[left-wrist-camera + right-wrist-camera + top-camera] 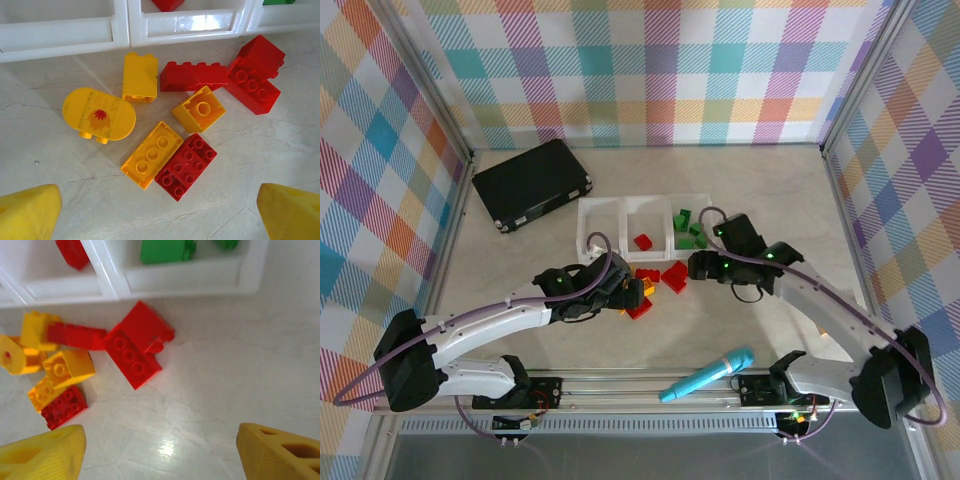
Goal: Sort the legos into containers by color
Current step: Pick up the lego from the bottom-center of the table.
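The left gripper (160,215) stands wide open over the table (60,170), nothing between its jaws. Just ahead of the jaws lie the loose legos (200,106). Nearest are an oblong red brick (186,166) and a flat yellow brick (151,155), touching side by side. Behind them sits a yellow cube (196,116) with one stud, and ahead to the left a yellow oval (99,116) with a flame print. Farther ahead are a tall yellow brick (140,77) and a long red brick (192,76). To their right is a red pair (252,85), pressed together — stacked or merely leaning, I cannot tell. Beyond all of them runs the white wall of the trays (180,25).

The right gripper (160,455) is also open, jaws far apart and empty. The red pair lies ahead and a little left of its jaws, with the rest of the pile farther left. Past the pair is the tray wall. A green brick (165,250) sits in the compartment straight ahead, and a lone red brick (74,252) in the one to its left.

From above, the two grippers flank the pile — left gripper at its left, right gripper at its right, by the green compartment. A black case (532,183) lies beyond the trays to the left. A teal toy mic (708,374) lies well behind both jaws, near the arm bases.
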Available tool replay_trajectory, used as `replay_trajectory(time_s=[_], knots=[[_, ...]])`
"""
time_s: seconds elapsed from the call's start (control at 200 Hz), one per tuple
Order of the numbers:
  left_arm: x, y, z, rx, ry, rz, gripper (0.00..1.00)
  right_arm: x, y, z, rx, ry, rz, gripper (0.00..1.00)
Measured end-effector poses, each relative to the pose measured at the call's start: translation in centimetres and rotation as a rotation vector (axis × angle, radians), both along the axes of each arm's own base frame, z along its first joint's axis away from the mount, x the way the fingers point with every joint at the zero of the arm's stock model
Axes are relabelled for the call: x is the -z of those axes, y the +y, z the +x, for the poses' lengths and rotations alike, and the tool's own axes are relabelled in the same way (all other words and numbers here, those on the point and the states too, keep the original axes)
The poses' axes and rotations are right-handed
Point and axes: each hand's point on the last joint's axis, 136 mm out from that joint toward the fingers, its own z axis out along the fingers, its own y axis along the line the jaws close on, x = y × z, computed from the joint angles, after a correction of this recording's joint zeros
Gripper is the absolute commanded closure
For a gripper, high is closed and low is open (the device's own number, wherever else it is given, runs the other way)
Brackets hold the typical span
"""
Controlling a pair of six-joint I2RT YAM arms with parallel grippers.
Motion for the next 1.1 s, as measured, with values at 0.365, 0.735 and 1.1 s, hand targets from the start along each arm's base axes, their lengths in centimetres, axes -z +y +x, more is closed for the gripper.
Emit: replay_trajectory(time_s=[0.365, 0.735, 1.1], knots=[[-2.0, 0.9, 0.1, -0.019, -0.061, -0.038, 0.0, 6.0, 3.4, 0.3, -0.156, 0.173, -0.121, 0.19], [-3.2, 2.6, -0.1, -0.051, -0.117, -0.042, 0.0, 8.2, 5.7, 1.3, -0.256, 0.2, -0.175, 0.21], [-2.6, 4.0, -0.5, -0.065, -0.121, -0.011, 0.0, 7.9, 7.6, 1.4, -0.3, 0.171, -0.183, 0.39]])
